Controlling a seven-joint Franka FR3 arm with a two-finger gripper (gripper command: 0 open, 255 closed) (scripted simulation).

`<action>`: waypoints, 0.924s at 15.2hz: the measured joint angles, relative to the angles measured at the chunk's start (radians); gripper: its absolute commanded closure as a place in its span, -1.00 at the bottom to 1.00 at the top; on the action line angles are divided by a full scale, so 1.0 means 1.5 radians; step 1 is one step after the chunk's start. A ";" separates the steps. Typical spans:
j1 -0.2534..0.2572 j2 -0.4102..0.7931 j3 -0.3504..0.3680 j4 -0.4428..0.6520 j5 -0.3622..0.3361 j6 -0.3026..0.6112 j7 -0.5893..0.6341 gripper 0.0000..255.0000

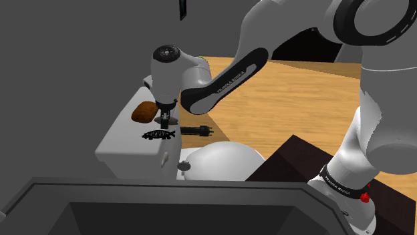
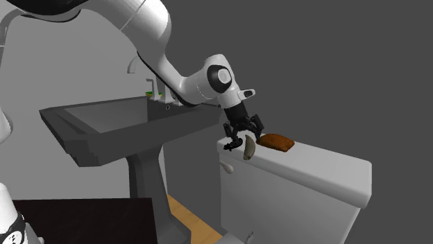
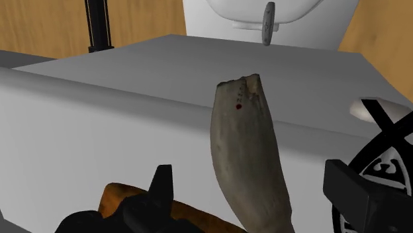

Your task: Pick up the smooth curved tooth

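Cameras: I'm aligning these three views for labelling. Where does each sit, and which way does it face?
Shoulder view: beside the stand, above a dark grey sink basin, looking down at the grey toilet tank; white arm and black gripper show.
Second exterior view: low, before the tank, facing tank and basin; arm and gripper show.
Wrist view: on the hand, looking along the open gripper at the grey-beige curved tooth; both fingers show.
Shared: both exterior views show the brown lump on the tank.

lump point(image 2: 276, 142) on toilet tank point(image 2: 326, 170), tooth point(image 2: 248, 148) just beside
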 measured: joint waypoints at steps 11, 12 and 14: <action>0.002 0.004 -0.002 -0.003 -0.005 0.006 0.006 1.00; 0.001 0.001 -0.001 -0.002 -0.002 0.003 0.003 1.00; -0.001 -0.006 0.003 0.001 0.005 -0.006 -0.005 1.00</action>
